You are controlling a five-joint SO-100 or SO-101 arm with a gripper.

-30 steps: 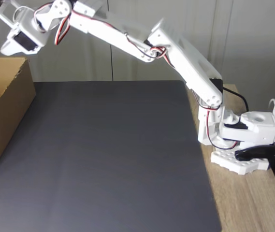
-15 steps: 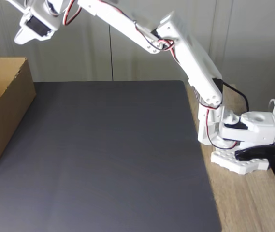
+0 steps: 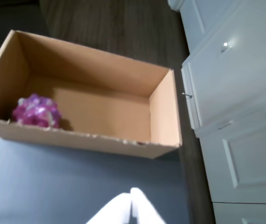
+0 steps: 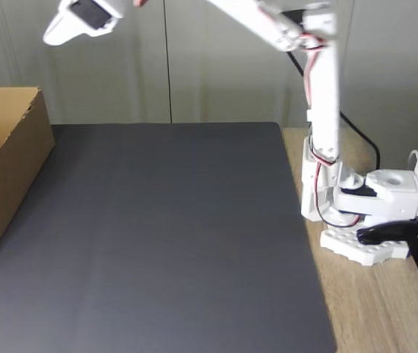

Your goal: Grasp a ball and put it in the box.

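Observation:
In the wrist view the brown cardboard box [image 3: 100, 105] lies open below me. The bumpy purple, pink and white ball [image 3: 36, 111] rests on its floor in the left corner. My gripper [image 3: 132, 205] shows at the bottom edge, its white fingers pressed together with nothing between them, above the dark mat and short of the box. In the fixed view the gripper [image 4: 51, 34] hangs high at the top left, to the right of and well above the box [image 4: 14, 147]. From there the box's wall hides the ball.
A dark grey mat [image 4: 157, 235] covers the table in front of the arm's base [image 4: 370, 213], which sits on the wooden strip at the right. White cabinet doors [image 3: 235, 93] stand to the right of the box in the wrist view.
The arm has lifted and folded back: its lower link now stands upright, and the gripper has risen and shifted right, away from above the box.

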